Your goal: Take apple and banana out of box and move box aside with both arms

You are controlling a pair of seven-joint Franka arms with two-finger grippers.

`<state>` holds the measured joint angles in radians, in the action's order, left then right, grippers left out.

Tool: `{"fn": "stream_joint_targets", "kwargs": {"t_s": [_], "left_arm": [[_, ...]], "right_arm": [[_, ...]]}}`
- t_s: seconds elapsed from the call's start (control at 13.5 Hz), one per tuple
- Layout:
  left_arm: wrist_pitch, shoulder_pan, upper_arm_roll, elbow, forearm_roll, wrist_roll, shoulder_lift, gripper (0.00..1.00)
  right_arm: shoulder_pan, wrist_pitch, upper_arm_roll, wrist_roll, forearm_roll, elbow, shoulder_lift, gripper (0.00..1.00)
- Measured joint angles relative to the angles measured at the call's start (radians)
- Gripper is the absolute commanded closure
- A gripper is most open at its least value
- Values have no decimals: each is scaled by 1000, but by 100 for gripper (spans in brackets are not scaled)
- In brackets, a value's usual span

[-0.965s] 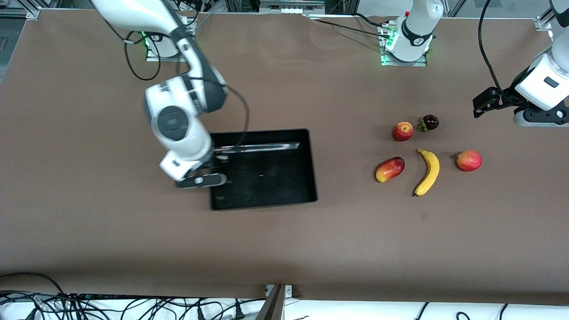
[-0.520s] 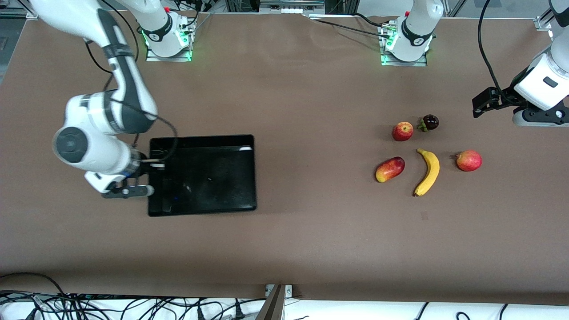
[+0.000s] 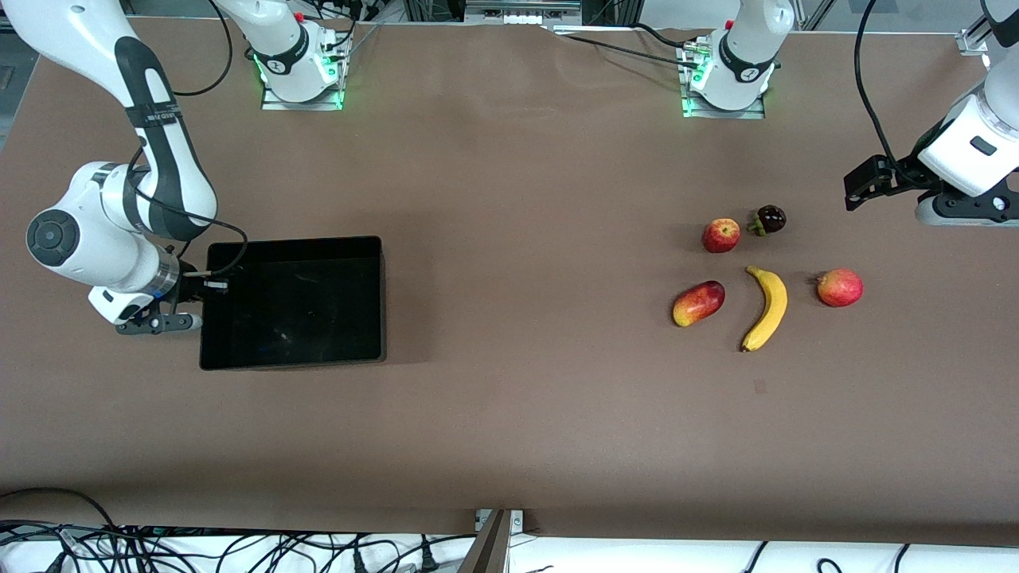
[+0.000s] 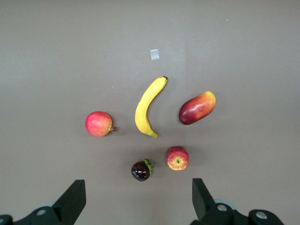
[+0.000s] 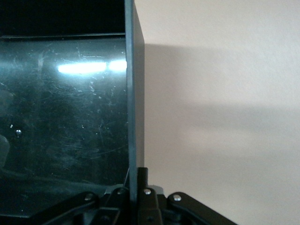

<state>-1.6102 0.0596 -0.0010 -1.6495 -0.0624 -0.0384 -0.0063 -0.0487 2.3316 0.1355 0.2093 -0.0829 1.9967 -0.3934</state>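
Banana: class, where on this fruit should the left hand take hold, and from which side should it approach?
Grip the banana around its thick middle, coming straight down from above. It lies flat on the table with bare table along both long sides, so the open left hand can straddle its narrow width. The mango and pomegranate lie apart from it, leaving room for the fingers.

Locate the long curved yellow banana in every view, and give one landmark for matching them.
Front view: long curved yellow banana lies at the left arm's end, between two red fruits.
Left wrist view: near the centre, under the open left pincer.
Right wrist view: not in it.
Shared landmark: small dark purple round fruit.
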Motion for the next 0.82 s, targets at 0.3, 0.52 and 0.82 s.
{"fn": "stream_joint_targets", "kwargs": {"t_s": [0.3,0.52,0.82], "left_arm": [[0,0,-1,0,0,0,0,0],[0,0,-2,0,0,0,0,0],[1,1,-2,0,0,0,0,0]], "right_arm": [[11,104,-1,10,-56,90,0,100],[11,120,-1,10,-60,100,1,3],[10,92,-24,16,-60,81,33,0]]}}
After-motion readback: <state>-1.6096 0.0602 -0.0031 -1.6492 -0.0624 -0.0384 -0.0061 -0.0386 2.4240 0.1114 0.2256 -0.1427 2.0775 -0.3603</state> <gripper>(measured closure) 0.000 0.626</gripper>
